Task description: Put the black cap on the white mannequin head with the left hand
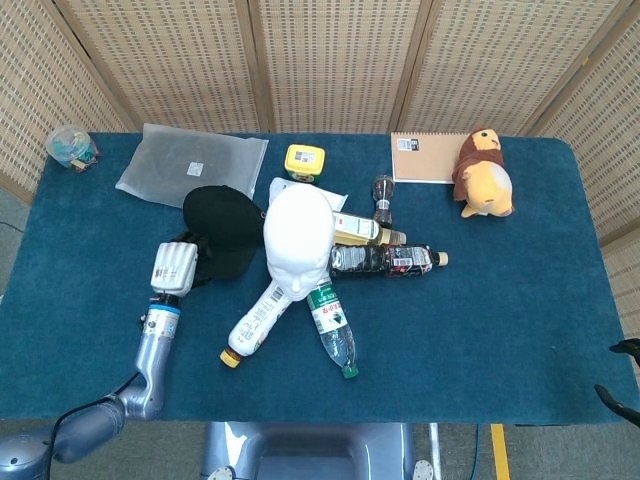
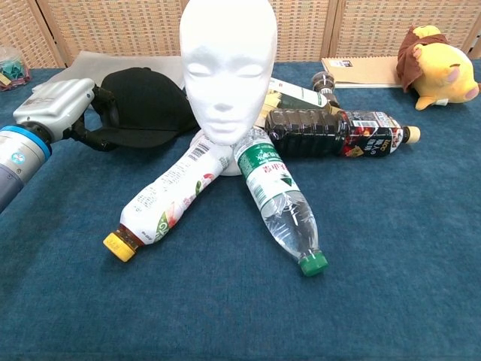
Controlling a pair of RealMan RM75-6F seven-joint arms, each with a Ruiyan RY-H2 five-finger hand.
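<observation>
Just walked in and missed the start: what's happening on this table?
The robot's left hand is at the brim of the black cap, apparently gripping it, though the fingers are partly hidden. The cap lies on the blue table right beside the white mannequin head, not yet on it. Several bottles lie around the head's base. The right hand barely shows at the table's edge.

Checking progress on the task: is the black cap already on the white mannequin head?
No, the black cap lies on the table beside the bare mannequin head, at the left hand.

Black cap point(image 1: 222, 226) on table, seemingly touching upright white mannequin head point(image 1: 298, 243), on its left.
</observation>
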